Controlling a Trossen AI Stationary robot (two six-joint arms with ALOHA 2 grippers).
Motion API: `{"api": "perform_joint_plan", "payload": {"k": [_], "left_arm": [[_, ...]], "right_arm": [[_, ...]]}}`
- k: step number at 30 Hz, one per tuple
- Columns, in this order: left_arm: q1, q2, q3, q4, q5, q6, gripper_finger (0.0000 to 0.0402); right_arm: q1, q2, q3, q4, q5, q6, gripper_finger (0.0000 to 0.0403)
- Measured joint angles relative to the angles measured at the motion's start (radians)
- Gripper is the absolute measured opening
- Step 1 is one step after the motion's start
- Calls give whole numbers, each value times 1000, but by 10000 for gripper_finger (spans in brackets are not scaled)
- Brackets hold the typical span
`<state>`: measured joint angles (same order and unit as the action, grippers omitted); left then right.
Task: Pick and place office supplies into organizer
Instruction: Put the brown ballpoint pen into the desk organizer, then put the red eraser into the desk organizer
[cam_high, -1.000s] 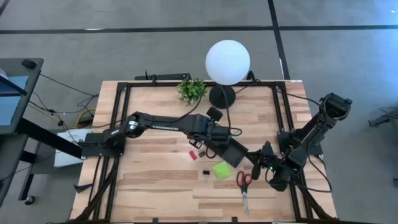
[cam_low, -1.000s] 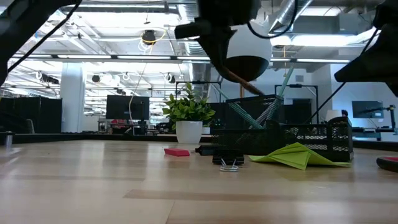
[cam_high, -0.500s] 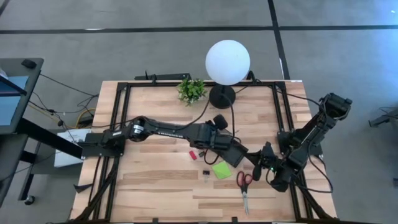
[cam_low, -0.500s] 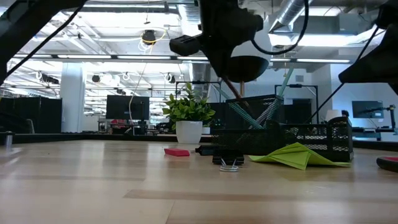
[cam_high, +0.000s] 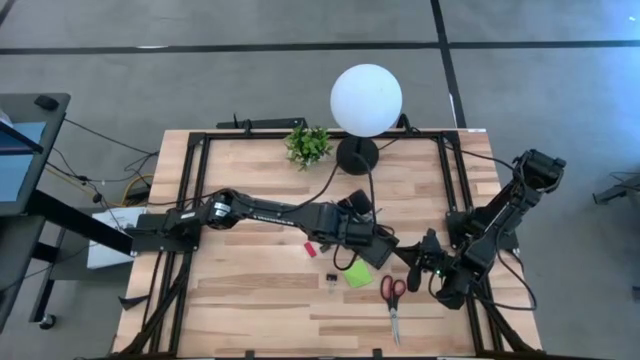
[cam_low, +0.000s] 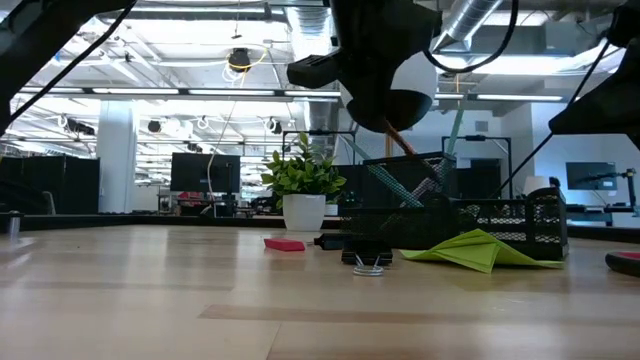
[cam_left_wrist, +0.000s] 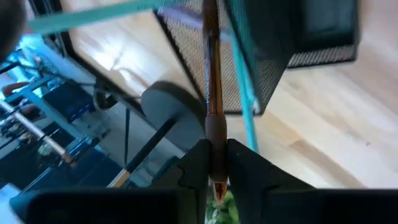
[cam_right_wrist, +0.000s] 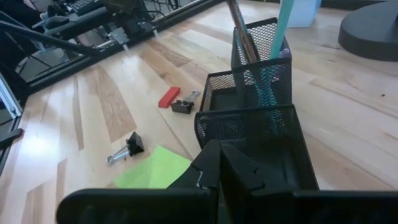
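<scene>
The black mesh organizer (cam_high: 381, 255) stands at the table's middle right, with teal pens (cam_right_wrist: 281, 28) in its taller back section (cam_right_wrist: 261, 53). My left gripper (cam_high: 364, 232) hovers over that section, shut on a dark brown pen (cam_low: 401, 140) whose lower end reaches into it. My right gripper (cam_high: 419, 262) is shut at the organizer's low near end (cam_right_wrist: 249, 134). The lime-green sticky pad (cam_high: 356, 274), red-handled scissors (cam_high: 392, 298), small red piece (cam_high: 309, 249) and black clips (cam_high: 331, 281) lie on the wood. My left gripper pinches the brown pen's grip section (cam_left_wrist: 215, 134) near its upper tip between its two fingers. The fingers come from above and lie across the pen. The pen slants down, its lower end inside the organizer's tall back section (cam_left_wrist: 205, 37). My right gripper is shut at the organizer's low front wall (cam_right_wrist: 205, 127), coming level from the table's right. Its own fingers (cam_right_wrist: 239, 168) hide the place of contact. The organizer rests flat on the table.
A white globe lamp on a black base (cam_high: 357, 154) and a small green potted plant (cam_high: 308, 145) stand at the far middle. A second black clip (cam_right_wrist: 183, 104) lies by the red piece. Bare wood spreads at the near left.
My left gripper has moved toward the table's right and near edges, over the organizer, carrying the brown pen. The pen has tipped steeper, its lower end staying in the tall back section. My right gripper and the organizer have kept still.
</scene>
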<state>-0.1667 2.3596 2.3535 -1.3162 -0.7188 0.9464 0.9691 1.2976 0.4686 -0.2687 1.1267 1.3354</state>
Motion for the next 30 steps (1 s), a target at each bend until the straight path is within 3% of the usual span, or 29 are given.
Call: {"api": "perform_joint_plan", "payload": {"k": [7,14,17,23,26,28,30], "left_arm": [[-2,0,0,0,5,-32,104],[-27,0,0,-6,-220,-178,127],[-51,-8,1,-48,-257,-274,124],[-46,-145,0,-266,-49,-764,115],[-15,-248,-29,-241,132,-1027,114],[-4,-302,-47,-221,227,-1072,114],[-11,-328,-66,-219,241,-1098,114]], "right_arm": [[0,0,0,0,0,0,0],[1,0,0,0,-4,0,0],[15,0,0,-4,-4,0,0],[94,0,0,0,-2,0,0],[139,0,0,0,-2,-14,0],[157,0,0,0,-2,-31,0],[165,0,0,8,2,-30,0]]}}
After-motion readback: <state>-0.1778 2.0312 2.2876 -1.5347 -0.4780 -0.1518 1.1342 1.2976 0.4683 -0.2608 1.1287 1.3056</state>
